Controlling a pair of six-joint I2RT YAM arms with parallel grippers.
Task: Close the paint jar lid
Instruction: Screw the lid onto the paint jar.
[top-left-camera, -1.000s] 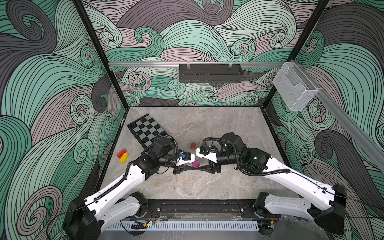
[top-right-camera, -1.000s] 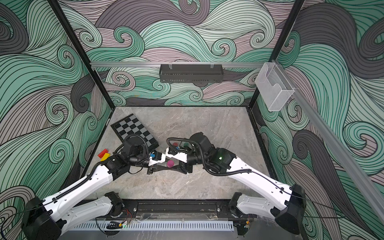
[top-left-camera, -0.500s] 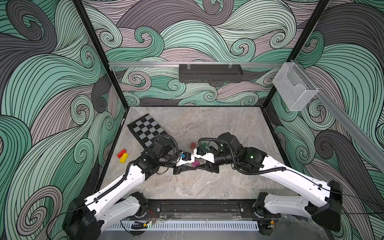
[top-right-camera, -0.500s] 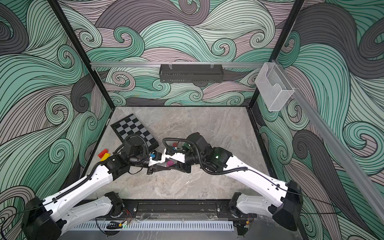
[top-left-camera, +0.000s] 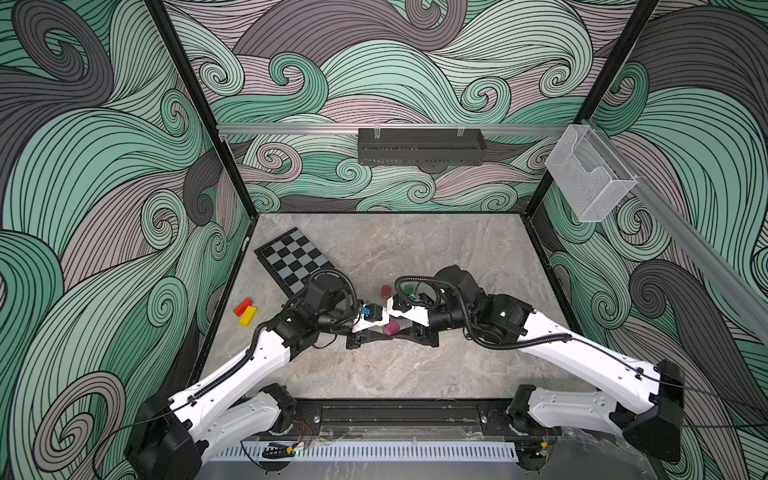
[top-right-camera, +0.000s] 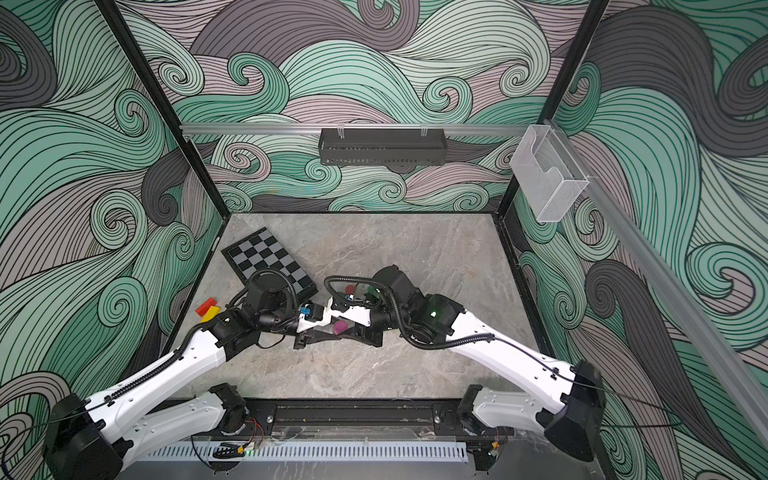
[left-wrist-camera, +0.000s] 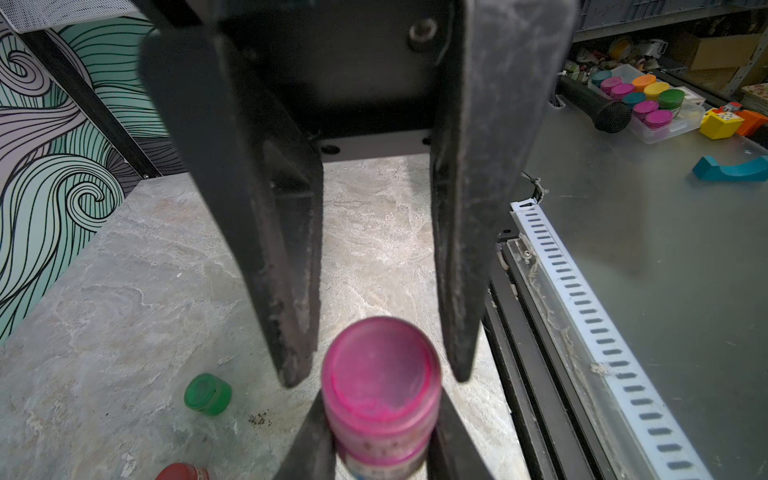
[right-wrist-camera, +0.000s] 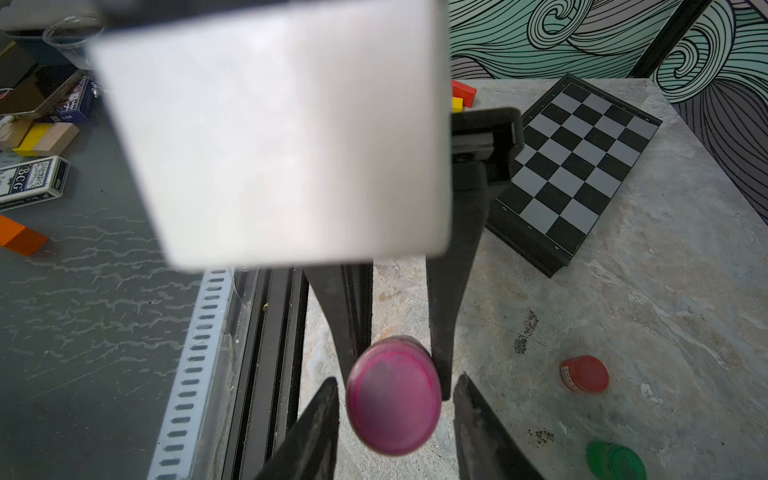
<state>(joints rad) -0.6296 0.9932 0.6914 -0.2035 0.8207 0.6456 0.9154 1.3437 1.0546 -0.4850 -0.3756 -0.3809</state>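
since the earlier frames the right arm (top-left-camera: 582, 357) had reached further in toward the left arm (top-left-camera: 249, 365), and the right pincer (right-wrist-camera: 395, 384) had narrowed around the lid (right-wrist-camera: 392, 401). its fingers (left-wrist-camera: 286, 291) stood one on each side of the lid's rim. a thin gap showed at each tip, so it was not yet gripping. the left pincer (left-wrist-camera: 381, 419) was clamped on the body of the paint jar (top-left-camera: 391, 328), just below the lid, its fingers (left-wrist-camera: 311, 451) pressed to both sides. the jar stood upright near the front middle of the tabletop (top-left-camera: 415, 370), between the two arms. whether its base rested on the tabletop could not be told. a green jar (left-wrist-camera: 208, 394) and a red jar (right-wrist-camera: 584, 374) were nearby on the tabletop, apart from it.

the jar looked small, light and stiff, of smooth plastic, and its pink lid was smeared with paint. it would likely turn in a loose hold, so the body called for a firm clamp on its wall. the lid was shallow and round. the best hold seemed to be across its full width at the rim, square and level, since a grip set too high could slip off when twisted.
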